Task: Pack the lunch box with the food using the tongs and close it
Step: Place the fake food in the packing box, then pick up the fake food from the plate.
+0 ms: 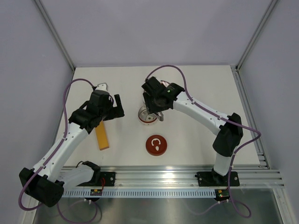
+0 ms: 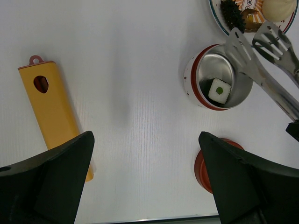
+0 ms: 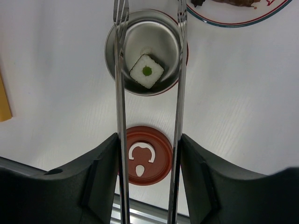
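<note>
One tongs (image 3: 120,116) gripped by right gripper (image 3: 149,140); arms spread, nothing pinched, tips over one steel tin (image 3: 154,32) near table (image 1: 196,93) centre. One white green-dotted piece (image 3: 146,71) seen inside. One red lid (image 3: 145,156) laid toward near edge. Left gripper (image 2: 145,140) held wide apart. Plate (image 3: 233,21) pieces, one black (image 2: 232,14) and one beige (image 2: 275,8), told apart only in left wrist view.

One tin (image 3: 140,28), one lid (image 3: 142,156), one tongs (image 3: 120,116), one plate (image 3: 233,18), one yellow bar (image 2: 51,112), one white cube (image 3: 146,71).
</note>
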